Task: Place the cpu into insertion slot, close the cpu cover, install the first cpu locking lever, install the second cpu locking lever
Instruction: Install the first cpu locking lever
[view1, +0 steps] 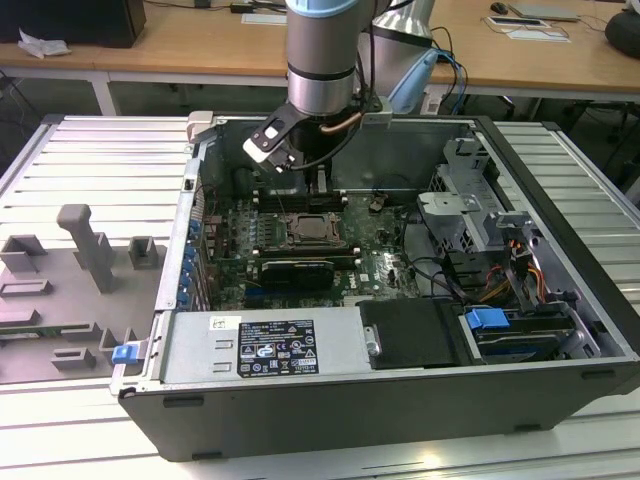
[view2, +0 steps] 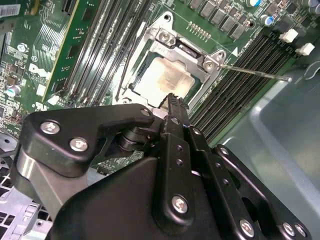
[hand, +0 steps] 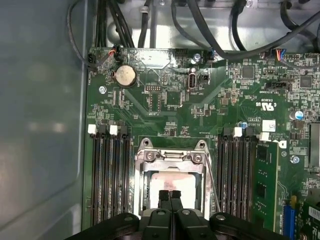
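Cpu (hand: 172, 181) lies seated in the insertion slot (view1: 292, 232), showing through the window of the cpu cover (hand: 170, 157), which looks folded down over it. My gripper (hand: 170, 196) has its fingers pressed together, holding nothing. As I judge it, one locking lever (view2: 255, 72) juts free — so the cover could lift, or my tips could bear on the bare chip. In the exterior view the cpu sits at six o'clock from my gripper, just beneath.
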